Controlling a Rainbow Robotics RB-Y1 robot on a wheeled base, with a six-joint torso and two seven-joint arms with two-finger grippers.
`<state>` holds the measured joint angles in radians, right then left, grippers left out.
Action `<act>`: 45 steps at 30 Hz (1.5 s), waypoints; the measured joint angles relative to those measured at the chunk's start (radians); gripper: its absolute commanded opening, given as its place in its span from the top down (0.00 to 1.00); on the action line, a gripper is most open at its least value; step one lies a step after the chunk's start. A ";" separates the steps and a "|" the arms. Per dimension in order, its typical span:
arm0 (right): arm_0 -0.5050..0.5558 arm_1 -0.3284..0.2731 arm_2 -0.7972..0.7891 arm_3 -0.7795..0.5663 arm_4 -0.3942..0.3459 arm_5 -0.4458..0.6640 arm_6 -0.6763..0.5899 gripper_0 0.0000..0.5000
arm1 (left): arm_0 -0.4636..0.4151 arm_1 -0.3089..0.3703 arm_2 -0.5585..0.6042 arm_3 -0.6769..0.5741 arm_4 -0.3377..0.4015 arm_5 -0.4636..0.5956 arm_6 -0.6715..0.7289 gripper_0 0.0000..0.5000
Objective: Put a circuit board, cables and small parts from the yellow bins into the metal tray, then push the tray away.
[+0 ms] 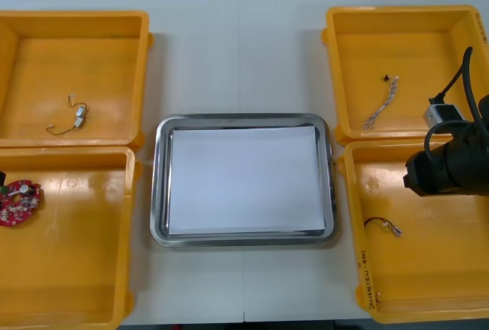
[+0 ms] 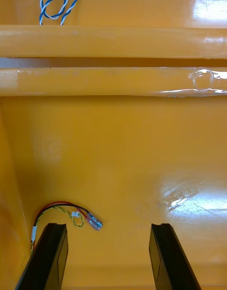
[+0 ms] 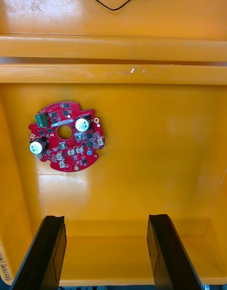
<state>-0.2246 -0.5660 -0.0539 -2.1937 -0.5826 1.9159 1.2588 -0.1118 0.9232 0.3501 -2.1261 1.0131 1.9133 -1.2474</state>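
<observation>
Right gripper (image 2: 108, 231) hangs wide open and empty over the near right yellow bin (image 1: 428, 284), with a red and yellow cable (image 2: 66, 212) lying on the bin floor close to it. Left gripper (image 3: 105, 221), likewise spread and holding nothing, hovers above the near left bin (image 1: 76, 269), where a round red circuit board (image 3: 66, 136) lies. The white-lined metal tray (image 1: 157, 185) sits between the bins.

Dark handwriting (image 1: 366, 276) stands on the rim of the near right yellow bin (image 1: 451, 269), perhaps digits, but too small to read.
</observation>
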 measured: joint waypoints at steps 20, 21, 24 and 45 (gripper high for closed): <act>0.000 0.000 0.000 0.000 0.000 0.000 0.000 0.00 | 0.000 0.000 0.000 0.000 0.000 0.000 0.000 0.00; 0.000 0.000 0.000 0.000 0.000 0.000 0.000 0.00 | 0.000 0.000 0.000 0.000 0.000 0.000 0.000 0.00; 0.000 0.000 0.000 0.000 0.000 0.000 0.000 0.00 | 0.000 0.000 0.000 0.000 0.000 0.000 0.000 0.00; 0.000 0.000 0.000 0.000 0.000 0.000 0.000 0.00 | 0.000 0.000 0.000 0.000 0.000 0.000 0.000 0.00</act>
<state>-0.2246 -0.5660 -0.0539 -2.1937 -0.5826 1.9159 1.2588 -0.1118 0.9232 0.3501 -2.1261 1.0131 1.9133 -1.2474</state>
